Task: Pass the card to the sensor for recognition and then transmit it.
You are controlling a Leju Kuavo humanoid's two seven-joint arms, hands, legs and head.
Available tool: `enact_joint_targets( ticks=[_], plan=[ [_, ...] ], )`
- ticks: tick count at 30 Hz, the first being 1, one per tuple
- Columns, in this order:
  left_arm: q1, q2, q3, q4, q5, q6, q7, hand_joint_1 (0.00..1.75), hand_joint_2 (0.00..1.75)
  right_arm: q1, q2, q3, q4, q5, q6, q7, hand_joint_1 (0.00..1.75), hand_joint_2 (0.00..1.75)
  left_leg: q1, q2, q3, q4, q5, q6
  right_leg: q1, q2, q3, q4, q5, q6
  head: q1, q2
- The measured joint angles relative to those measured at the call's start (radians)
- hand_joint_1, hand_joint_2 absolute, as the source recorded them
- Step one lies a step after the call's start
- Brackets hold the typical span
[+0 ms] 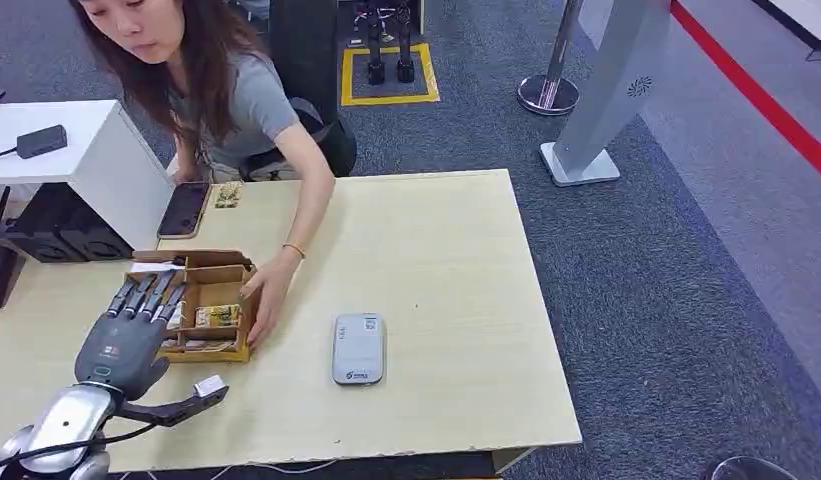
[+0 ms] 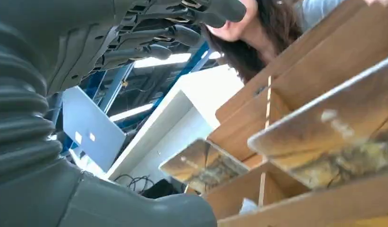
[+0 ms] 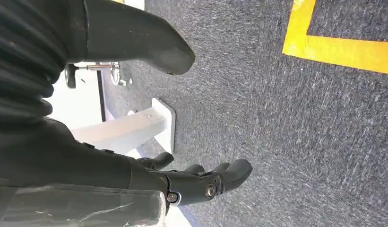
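**Left hand over the card box, nothing picked yet**

Nearest of all, the robot's left hand [image 1: 126,335] hovers at the near-left of the pale wooden table [image 1: 446,260], its dark fingers [image 1: 144,296] stretched flat and apart over the open brown cardboard box [image 1: 201,305], holding nothing. A card with a yellowish printed face [image 1: 217,316] lies in one compartment, just beside those fingers. The person's hand [image 1: 266,300] steadies the box's right wall. The flat grey card reader [image 1: 359,348] sits to the right of the box, apart from it. By my reckoning the pick-up is still to do: the fingers must dip in and pinch a card, which looks awkward among the dividers. The right hand [image 3: 201,182] hangs over grey carpet, fingers loosely curled, seemingly around nothing, though the angle is poor.
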State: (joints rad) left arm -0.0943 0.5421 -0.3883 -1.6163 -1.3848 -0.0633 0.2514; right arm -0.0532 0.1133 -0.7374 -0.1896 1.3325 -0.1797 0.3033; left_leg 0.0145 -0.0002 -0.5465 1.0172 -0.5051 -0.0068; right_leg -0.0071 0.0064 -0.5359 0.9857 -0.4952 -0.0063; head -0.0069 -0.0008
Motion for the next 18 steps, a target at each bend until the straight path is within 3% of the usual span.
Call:
enact_joint_targets(
  ticks=[18],
  plan=[
    [0.008, -0.022, 0.031, 0.039, -0.036, -0.005, 0.032, 0.00, 1.75, 0.000, 0.000, -0.001, 0.000, 0.018, 0.000, 0.000, 0.00, 1.75, 0.000, 0.000, 0.000, 0.000, 0.000, 0.000, 0.000, 0.000, 0.000, 0.000, 0.000, 0.000, 0.000, 0.000]
  ],
)
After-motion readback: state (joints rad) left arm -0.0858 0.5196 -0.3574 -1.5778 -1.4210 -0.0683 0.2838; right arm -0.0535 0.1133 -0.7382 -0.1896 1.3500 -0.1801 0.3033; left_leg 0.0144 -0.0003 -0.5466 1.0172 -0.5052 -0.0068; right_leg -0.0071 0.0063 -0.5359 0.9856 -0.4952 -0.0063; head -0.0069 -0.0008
